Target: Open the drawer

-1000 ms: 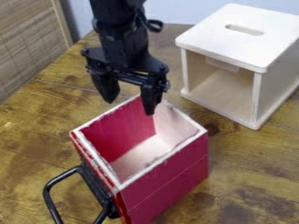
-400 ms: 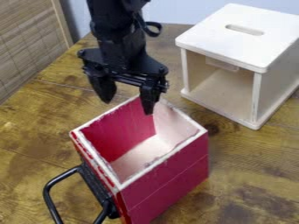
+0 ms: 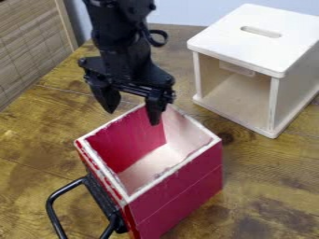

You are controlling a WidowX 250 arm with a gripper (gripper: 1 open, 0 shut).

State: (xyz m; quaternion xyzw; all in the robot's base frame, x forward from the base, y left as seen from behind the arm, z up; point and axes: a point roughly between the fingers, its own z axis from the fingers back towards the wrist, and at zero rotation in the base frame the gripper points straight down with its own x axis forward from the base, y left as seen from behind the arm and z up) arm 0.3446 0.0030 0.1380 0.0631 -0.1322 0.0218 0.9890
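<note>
The drawer is a red square box with pale inner walls and a whitish rim, sitting on the wooden table in the lower middle of the camera view. Its black loop handle sticks out from its left face toward the bottom left corner. My black gripper hangs just above the drawer's back left rim with its two fingers spread apart. Nothing sits between them. One fingertip points down over the rim, the other is outside the box to the left.
A larger pale wooden box with a slot on top and an open front stands at the back right. Slatted blinds fill the upper left. The wooden table extends right of the drawer.
The gripper has drifted slightly left and down, toward the drawer's rim. Its fingers stay spread. The drawer has not moved.
</note>
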